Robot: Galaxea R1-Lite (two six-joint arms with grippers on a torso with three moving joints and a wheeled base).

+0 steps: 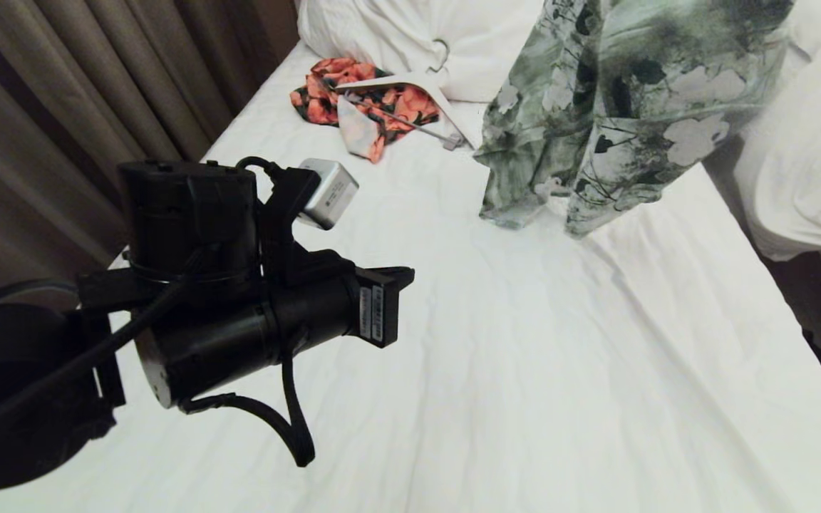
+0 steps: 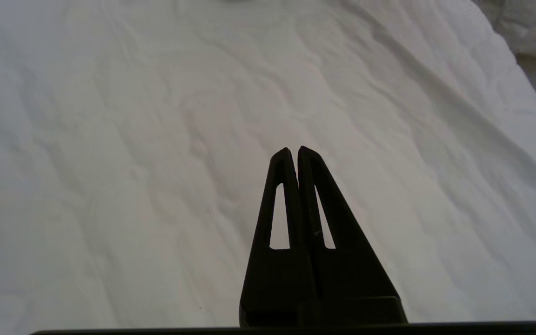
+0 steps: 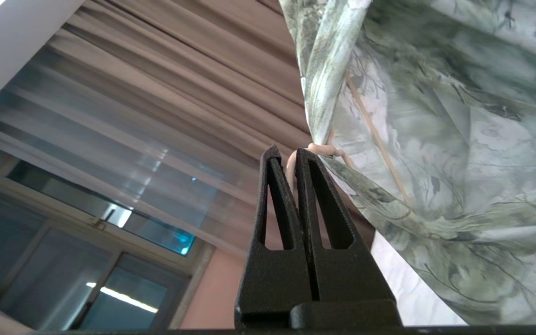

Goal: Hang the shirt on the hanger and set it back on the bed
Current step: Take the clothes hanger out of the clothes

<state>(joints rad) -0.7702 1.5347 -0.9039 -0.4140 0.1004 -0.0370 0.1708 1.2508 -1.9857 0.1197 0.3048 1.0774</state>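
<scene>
The shirt (image 1: 624, 107) is hung in the air above the far right part of the bed (image 1: 524, 356), its lower hem just clear of or brushing the sheet, and the cream hanger (image 3: 375, 135) is seen threaded inside the fabric in the right wrist view. The right tool (image 3: 293, 156) is clamped together on the hanger's slim end, so the whole load is carried on a thin, smooth wire. A slip or a twist of the wire between the closed fingers is judged the main risk, since the shirt could swing and slide off one shoulder. If it is lowered unevenly, the cloth may bunch beneath the hanger. The left tool (image 2: 294, 151) is closed on nothing, held over bare sheet. The orange-red garment (image 1: 364, 100) lies near the pillows (image 1: 396, 35), well apart.
</scene>
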